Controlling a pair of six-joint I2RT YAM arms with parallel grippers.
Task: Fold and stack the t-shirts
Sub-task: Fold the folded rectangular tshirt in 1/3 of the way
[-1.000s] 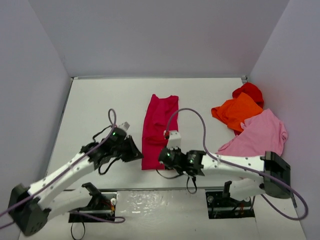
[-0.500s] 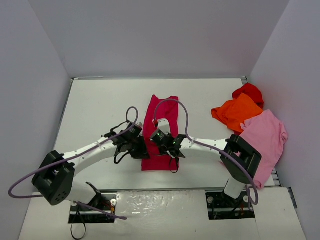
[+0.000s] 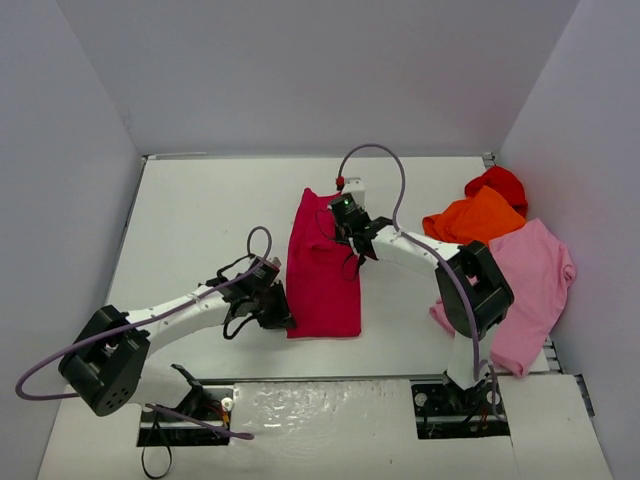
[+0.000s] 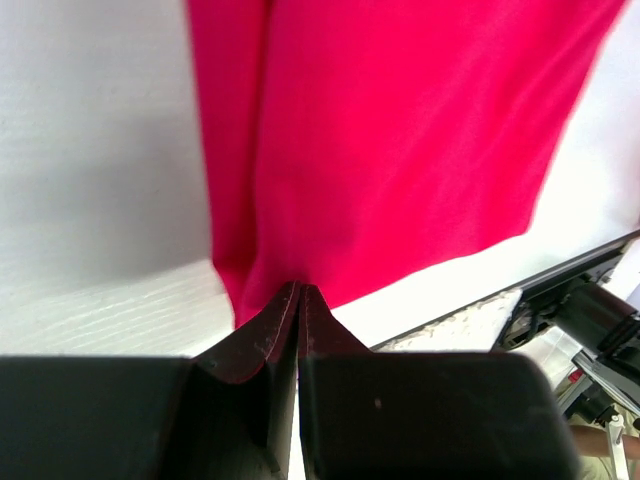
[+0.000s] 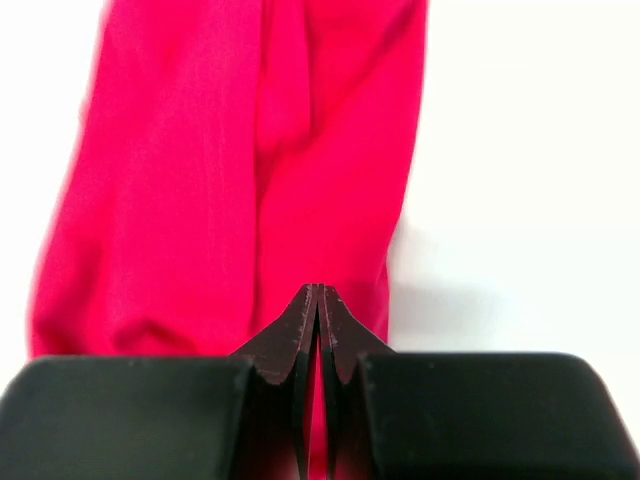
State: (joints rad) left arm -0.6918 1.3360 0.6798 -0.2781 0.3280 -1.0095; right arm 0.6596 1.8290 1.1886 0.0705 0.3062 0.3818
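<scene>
Crimson shirt (image 3: 322, 280) lies as a long strip mid-way across the table (image 3: 200, 220). Left pincer (image 4: 300, 292) is pressed tight together, tips at the cloth's near left corner. Right pincer (image 5: 318, 292) is clamped flat too, tips over the cloth's far half, not pinching; touching it or just above, can't tell

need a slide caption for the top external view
Left gripper at the near-left corner and right gripper near the far end of the folded crimson t-shirt, both shut

No readable text, label, brand or number anywhere in my three camera views from here.
</scene>
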